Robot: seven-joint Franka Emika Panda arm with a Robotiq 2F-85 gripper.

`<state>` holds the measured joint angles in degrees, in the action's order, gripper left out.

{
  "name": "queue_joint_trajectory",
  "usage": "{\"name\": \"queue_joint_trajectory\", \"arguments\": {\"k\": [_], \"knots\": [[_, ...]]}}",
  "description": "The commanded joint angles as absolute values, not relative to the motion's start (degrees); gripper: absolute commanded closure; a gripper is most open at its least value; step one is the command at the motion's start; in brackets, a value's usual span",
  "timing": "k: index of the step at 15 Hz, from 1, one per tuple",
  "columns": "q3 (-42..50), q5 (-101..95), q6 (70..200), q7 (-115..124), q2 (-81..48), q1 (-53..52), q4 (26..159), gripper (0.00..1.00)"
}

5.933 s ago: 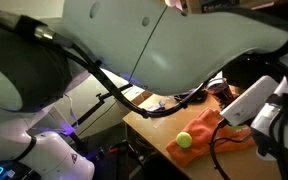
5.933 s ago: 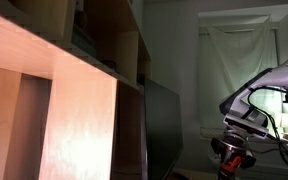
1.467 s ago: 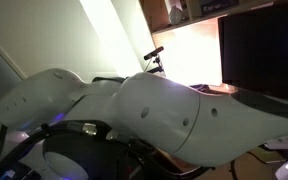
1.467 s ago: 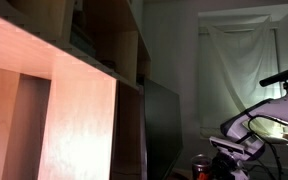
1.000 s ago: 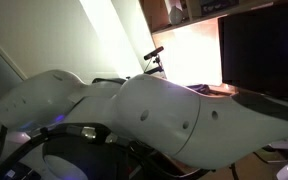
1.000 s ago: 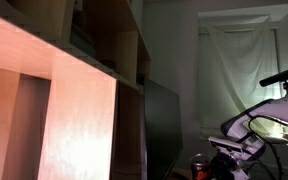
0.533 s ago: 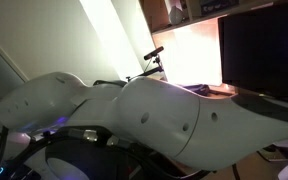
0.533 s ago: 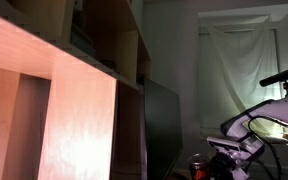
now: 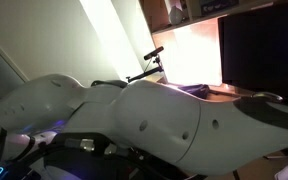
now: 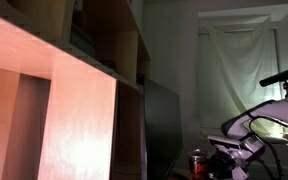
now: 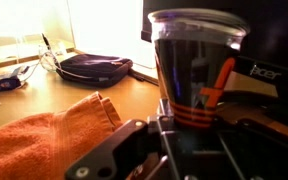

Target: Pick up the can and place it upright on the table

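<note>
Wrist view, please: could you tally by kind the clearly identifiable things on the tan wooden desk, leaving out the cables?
Orange fabric cloth: 1
Dark soft pouch: 1
Total: 2

- The can (image 11: pixel 196 70) has its base hidden behind the hand (image 11: pixel 184 135); the fingers are gripping it.
- In an exterior view the can (image 10: pixel 196 165) is tiny, dim and cut by the bottom edge.
- The orange cloth (image 11: pixel 39 140) on the bench (image 11: pixel 54 95) runs off the frame's left and bottom.
- The white arm (image 9: pixel 154 115) hides most of an exterior view.
</note>
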<state>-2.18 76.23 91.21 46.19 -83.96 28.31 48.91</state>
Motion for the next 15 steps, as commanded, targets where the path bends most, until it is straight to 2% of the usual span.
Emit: {"name": "queue_joint_trajectory", "arguments": {"k": [1, 15], "knots": [[-3.7, 77.5, 88.4, 44.5, -84.0, 29.5, 48.9, 0.94], [-3.6, 78.1, 87.0, 35.4, -84.1, 29.8, 49.2, 0.94]]}}
